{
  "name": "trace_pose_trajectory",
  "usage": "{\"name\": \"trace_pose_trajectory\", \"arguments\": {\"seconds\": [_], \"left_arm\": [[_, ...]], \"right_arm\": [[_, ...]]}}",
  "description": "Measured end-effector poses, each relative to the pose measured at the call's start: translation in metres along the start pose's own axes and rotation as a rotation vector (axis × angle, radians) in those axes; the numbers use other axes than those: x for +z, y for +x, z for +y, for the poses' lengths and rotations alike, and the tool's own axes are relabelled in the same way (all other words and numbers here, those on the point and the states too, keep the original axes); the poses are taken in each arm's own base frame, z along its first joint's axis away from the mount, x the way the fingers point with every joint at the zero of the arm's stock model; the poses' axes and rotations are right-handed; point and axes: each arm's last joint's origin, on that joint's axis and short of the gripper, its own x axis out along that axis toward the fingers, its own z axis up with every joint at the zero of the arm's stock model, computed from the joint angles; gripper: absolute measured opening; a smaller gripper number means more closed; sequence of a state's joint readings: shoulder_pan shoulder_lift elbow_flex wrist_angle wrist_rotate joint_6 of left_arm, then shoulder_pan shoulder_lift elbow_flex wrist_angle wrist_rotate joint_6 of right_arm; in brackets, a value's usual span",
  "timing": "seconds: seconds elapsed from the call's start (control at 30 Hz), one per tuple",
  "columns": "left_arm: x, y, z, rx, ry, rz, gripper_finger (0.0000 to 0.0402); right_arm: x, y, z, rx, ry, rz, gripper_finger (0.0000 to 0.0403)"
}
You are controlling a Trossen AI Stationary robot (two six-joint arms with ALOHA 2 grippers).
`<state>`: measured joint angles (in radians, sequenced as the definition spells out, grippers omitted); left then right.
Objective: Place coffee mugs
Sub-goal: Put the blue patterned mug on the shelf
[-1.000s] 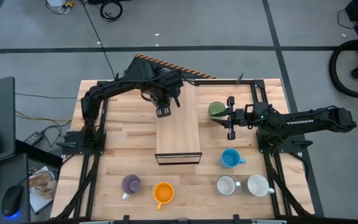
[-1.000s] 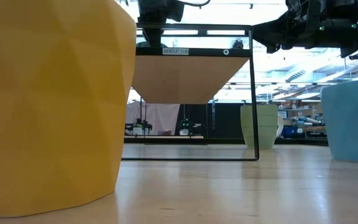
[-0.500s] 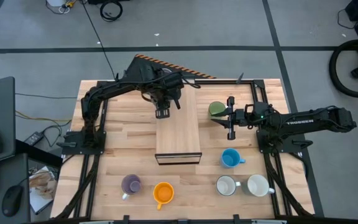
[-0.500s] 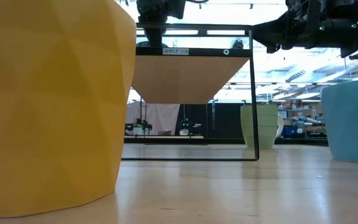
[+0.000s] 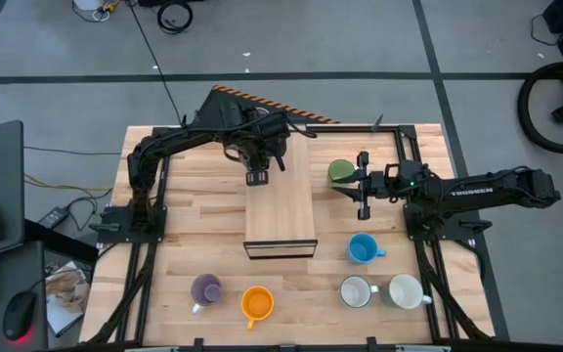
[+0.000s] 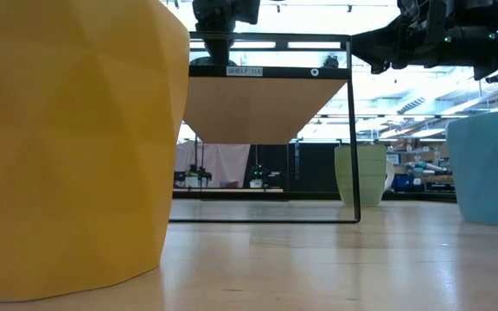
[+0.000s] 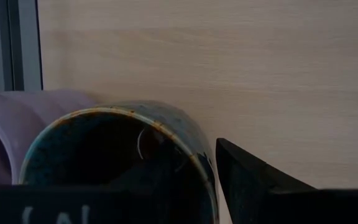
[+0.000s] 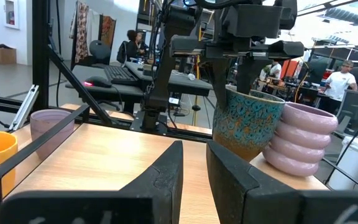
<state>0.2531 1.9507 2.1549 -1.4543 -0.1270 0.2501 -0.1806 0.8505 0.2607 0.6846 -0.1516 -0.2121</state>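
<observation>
The dark brown mug point(image 8: 247, 121), glazed with teal speckles outside and a rust-edged rim, stands upright on the wooden shelf top point(image 5: 281, 210) at its far end, touching a ribbed lilac mug point(image 8: 300, 138) beside it. The left gripper point(image 5: 257, 177) is over it, one finger inside the dark bowl and the other point(image 7: 253, 180) outside the wall, the fingers around the rim. Right of the shelf the green mug point(image 5: 339, 172) sits on the table point(image 5: 194, 244) well below the right gripper point(image 5: 363, 186), whose fingers stand narrowly apart with nothing between them. Nearer the front stand a blue mug point(image 5: 362, 248), two white mugs point(image 5: 356, 291), an orange mug point(image 5: 257, 304) and another lilac mug point(image 5: 206, 289)
</observation>
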Motion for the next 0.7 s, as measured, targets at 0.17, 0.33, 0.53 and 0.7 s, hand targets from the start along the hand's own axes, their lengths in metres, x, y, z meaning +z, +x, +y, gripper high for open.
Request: {"name": "trace_pose_trajectory", "arguments": {"seconds": [0.17,0.33,0.53,0.7], "left_arm": [[0.0009,-0.0004,-0.0035,-0.002,0.040,-0.002,0.0123],[0.0013,-0.0008,-0.0065,0.001,0.064,0.002,0.0123],[0.0001,-0.0008,-0.0065,-0.001,0.043,0.013,0.0123],[0.0001,-0.0008,-0.0064,0.001,0.042,0.014,0.0128]], "right_arm": [[-0.0001,0.0000,0.0000,0.000,0.000,0.001,0.0077],[-0.0002,0.0000,0.0001,0.001,0.001,0.002,0.0077],[-0.0005,0.0000,0.0001,0.001,0.001,0.005,0.0077],[-0.0005,0.0000,0.0001,0.001,0.001,0.005,0.0077]]}}
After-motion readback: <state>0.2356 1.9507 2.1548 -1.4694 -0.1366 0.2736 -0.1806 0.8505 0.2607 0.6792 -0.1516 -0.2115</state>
